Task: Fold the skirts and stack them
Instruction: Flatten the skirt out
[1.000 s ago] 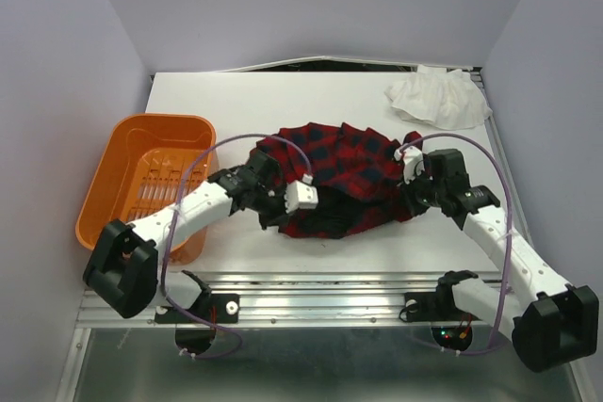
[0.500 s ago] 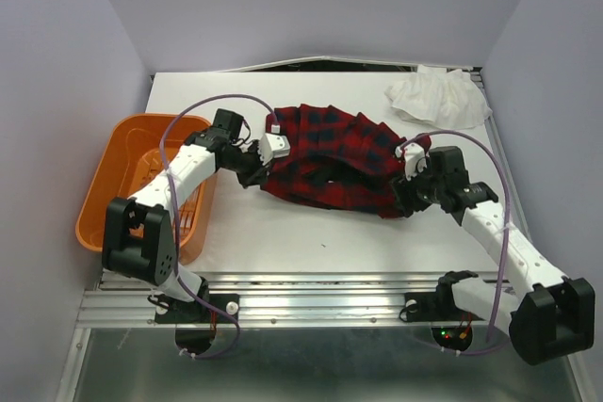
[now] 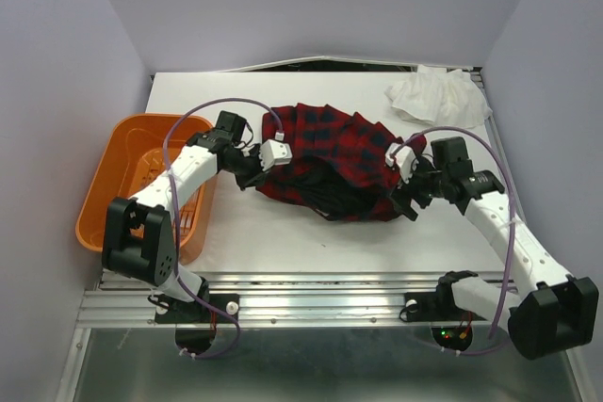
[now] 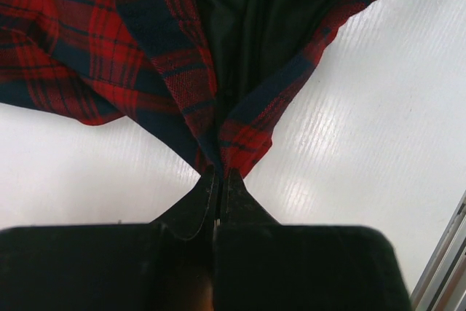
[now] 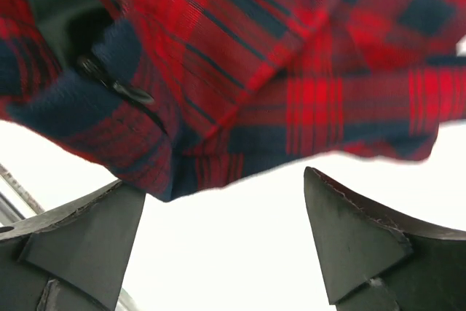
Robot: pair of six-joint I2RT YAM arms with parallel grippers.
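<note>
The plaid skirt spills past the left wrist view's edges. The left arm covers part of the basket.

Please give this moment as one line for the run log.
left gripper: shut on plaid skirt edge | right gripper: open, holding nothing | white skirt: crumpled, far right corner | stack: not started
</note>
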